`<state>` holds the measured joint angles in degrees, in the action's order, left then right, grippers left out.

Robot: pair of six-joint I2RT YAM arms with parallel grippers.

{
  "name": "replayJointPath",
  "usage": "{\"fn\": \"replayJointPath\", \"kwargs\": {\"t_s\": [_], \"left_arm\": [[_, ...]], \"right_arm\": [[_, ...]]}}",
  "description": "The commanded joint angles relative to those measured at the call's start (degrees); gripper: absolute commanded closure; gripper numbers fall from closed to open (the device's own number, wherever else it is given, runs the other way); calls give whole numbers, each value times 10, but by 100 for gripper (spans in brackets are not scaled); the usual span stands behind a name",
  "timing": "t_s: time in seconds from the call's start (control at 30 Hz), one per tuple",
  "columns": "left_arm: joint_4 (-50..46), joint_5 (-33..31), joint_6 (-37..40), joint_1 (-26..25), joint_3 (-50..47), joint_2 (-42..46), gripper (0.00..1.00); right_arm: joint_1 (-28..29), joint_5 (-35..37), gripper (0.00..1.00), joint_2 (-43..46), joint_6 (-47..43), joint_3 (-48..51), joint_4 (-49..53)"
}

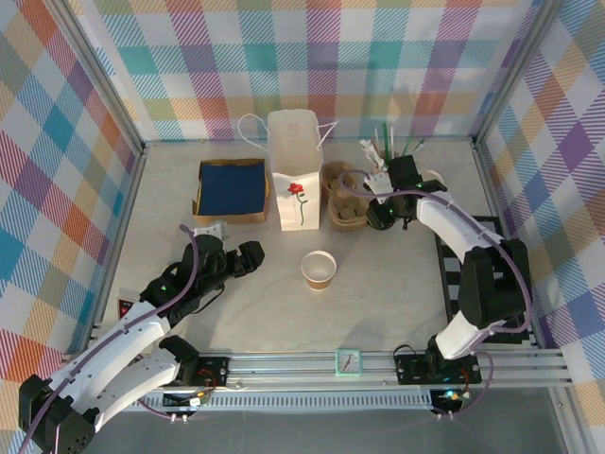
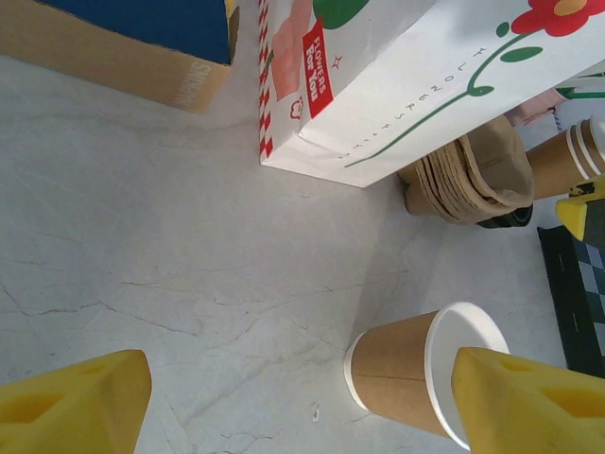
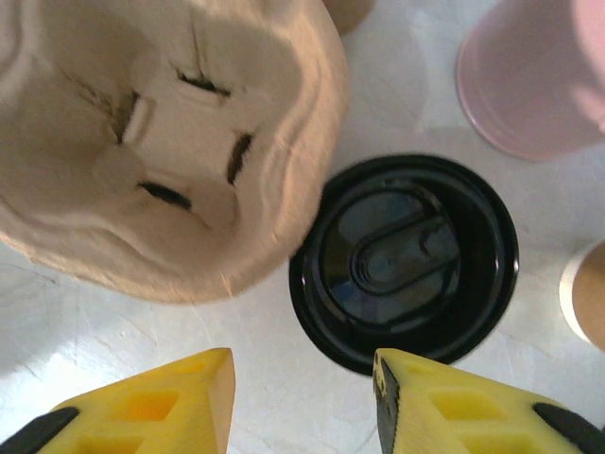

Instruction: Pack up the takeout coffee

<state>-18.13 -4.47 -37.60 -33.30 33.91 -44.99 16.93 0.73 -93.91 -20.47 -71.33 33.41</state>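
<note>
Right gripper [image 3: 302,409]: yellow fingers [image 3: 142,407] spread with nothing between them, so it reads as open. A loose black lid lies on the table [image 3: 57,322] with no cup under it, face-on to the right wrist camera. It is therefore flat, roughly across that camera's line of sight. The lid lies just ahead of the fingertips, offset toward the finger on the right of that view, and is not between the fingers. Its left edge meets the rim of the moulded cardboard cup tray [image 3: 161,142] (touching or merely overlapped: cannot tell). A pink round rim [image 3: 539,76] sits near on the far side. Seen from overhead, this gripper hangs just right of the tray, and the white flowered paper bag [image 1: 295,170] stands on the tray's other side. Left gripper [image 1: 244,257] is also open, near the coffee, a lidless paper cup [image 1: 319,270], and well apart from the lid, so the right arm is clearly nearer the lid. Judgement: grasp not begun; the gripper should centre over the lid and then descend, and the tray-side finger has little room
</note>
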Motion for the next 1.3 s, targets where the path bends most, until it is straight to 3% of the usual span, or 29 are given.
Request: {"fn": "replayJointPath", "kwargs": {"t_s": [0.0, 0.67, 0.83, 1.07, 1.27], "left_arm": [[-10, -10, 15, 0, 5, -4, 17], [-18, -11, 14, 0, 11, 6, 17], [-35, -18, 21, 0, 13, 29, 17], [-30, -14, 29, 0, 8, 30, 17], [-23, -11, 32, 0, 2, 24, 17]], "right_arm": [[19, -17, 57, -32, -15, -31, 5], [42, -55, 59, -40, 4, -53, -1], [36, -37, 52, -5, -2, -49, 6], [-14, -20, 45, 39, -30, -8, 6], [-29, -17, 43, 11, -72, 5, 21]]}}
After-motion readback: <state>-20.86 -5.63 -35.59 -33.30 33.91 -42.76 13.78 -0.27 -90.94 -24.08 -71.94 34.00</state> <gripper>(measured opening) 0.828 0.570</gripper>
